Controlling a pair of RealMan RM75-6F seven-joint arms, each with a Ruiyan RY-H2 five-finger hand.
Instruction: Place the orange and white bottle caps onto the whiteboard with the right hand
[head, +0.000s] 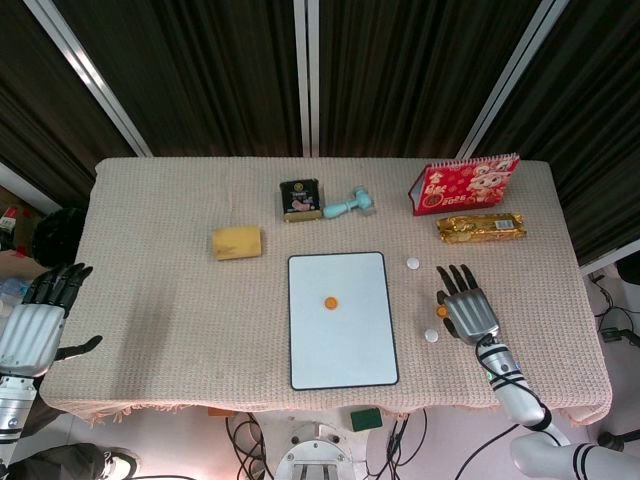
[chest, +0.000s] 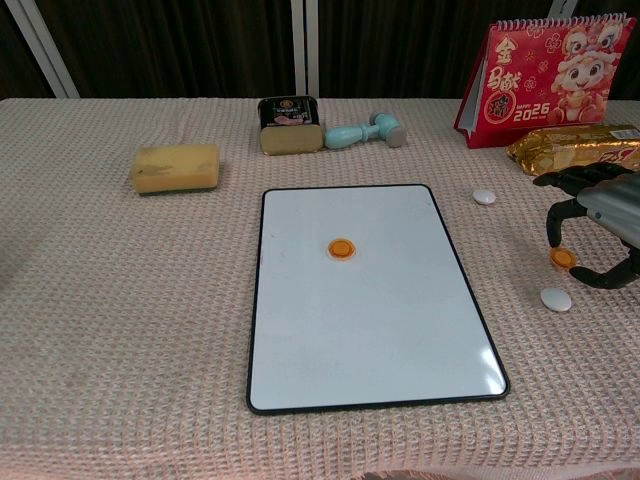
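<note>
Whiteboard (head: 342, 320) near the front middle of the surface (head: 150, 300), its long sides running front to back; one orange bottle cap (head: 330, 302) rests on it, slightly behind centre, with bare board all round it. To the board's right lie three more caps on the cloth: a white bottle cap (head: 413, 263) toward the rear, a second orange bottle cap (chest: 562, 258) further right, and a second white bottle cap (chest: 556, 299) nearest the front edge. The right robot hand (head: 468, 308) is at the second orange cap, palm down, its fingers (chest: 556, 215) curved above and around the cap; it is pinched between thumb and finger. The left robot hand (head: 35, 322) hangs off the surface's left edge, released, its fingers apart.

A wide stretch of bare cloth lies left of the whiteboard. Along the rear stand a yellow sponge (head: 237, 242), a dark tin (head: 299, 199), a pale blue toy hammer (head: 348, 206), a red desk calendar (head: 463, 184) and, just in front of it, a gold foil packet (head: 480, 227), which sits near the right robot hand's fingertips. The surface is covered by a beige woven cloth; dark curtains with pale vertical rails close the room behind.
</note>
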